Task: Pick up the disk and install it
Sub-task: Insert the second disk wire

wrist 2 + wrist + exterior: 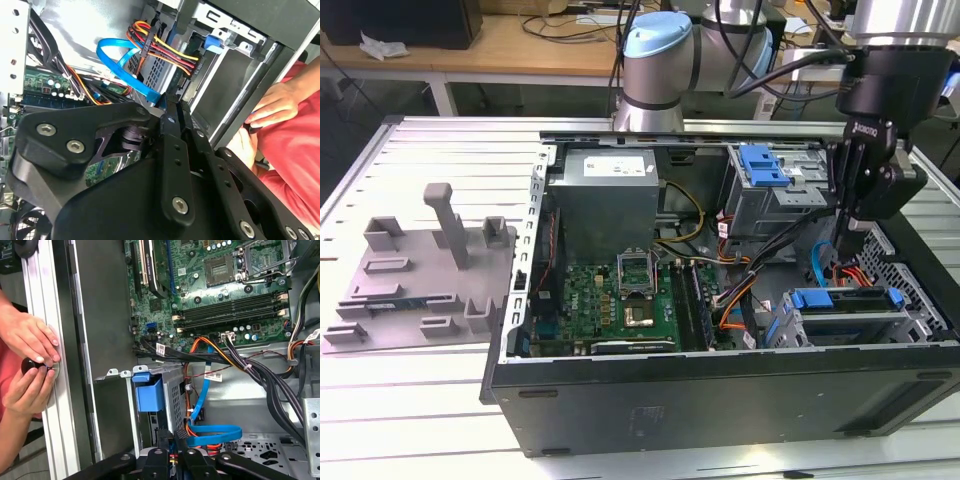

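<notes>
gripper [850, 228] — inside open case [720, 385] | above disk [845, 300] — something held

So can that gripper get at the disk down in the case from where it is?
Probably yes. In the exterior view the gripper hangs inside the open computer case, just above the disk in its blue bracket. Only the blue cable and orange cables run close beside it.

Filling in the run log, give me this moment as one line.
arm: gripper lowered into open case | nearest: drive cage, blue cable | person: hands on rail beside case
</notes>
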Controlling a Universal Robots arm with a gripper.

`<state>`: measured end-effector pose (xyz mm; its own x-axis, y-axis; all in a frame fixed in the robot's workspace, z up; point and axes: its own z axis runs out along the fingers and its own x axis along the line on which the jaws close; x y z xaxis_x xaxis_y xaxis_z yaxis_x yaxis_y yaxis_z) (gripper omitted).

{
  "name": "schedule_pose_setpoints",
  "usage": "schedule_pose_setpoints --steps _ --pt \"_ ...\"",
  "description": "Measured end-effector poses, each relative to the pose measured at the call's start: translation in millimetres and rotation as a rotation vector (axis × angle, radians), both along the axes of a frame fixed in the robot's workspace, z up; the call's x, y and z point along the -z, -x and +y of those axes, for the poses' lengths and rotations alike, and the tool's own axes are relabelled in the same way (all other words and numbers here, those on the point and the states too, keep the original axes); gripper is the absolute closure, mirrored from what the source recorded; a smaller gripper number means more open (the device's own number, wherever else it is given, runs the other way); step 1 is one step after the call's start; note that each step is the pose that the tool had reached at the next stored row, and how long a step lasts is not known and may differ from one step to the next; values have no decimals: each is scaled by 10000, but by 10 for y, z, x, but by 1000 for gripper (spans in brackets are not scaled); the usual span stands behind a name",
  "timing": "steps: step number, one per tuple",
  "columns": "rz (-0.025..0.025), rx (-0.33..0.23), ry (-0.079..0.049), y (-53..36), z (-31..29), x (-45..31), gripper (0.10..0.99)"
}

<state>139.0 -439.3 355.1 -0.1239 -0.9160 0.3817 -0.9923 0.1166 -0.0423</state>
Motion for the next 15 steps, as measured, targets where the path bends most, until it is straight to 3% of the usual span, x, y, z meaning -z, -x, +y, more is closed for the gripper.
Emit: schedule_pose_setpoints --steps 6,8,9,10,15 --pt "-6 -1 -32 6 -6 5 925" --pt "-31 -5 -361 9 -61 4 925" --pt "-53 -6 -630 10 -86 4 925" --pt "-61 -6 -812 10 -113 2 925" --pt "-85 -6 -1184 10 -231 -2 925"
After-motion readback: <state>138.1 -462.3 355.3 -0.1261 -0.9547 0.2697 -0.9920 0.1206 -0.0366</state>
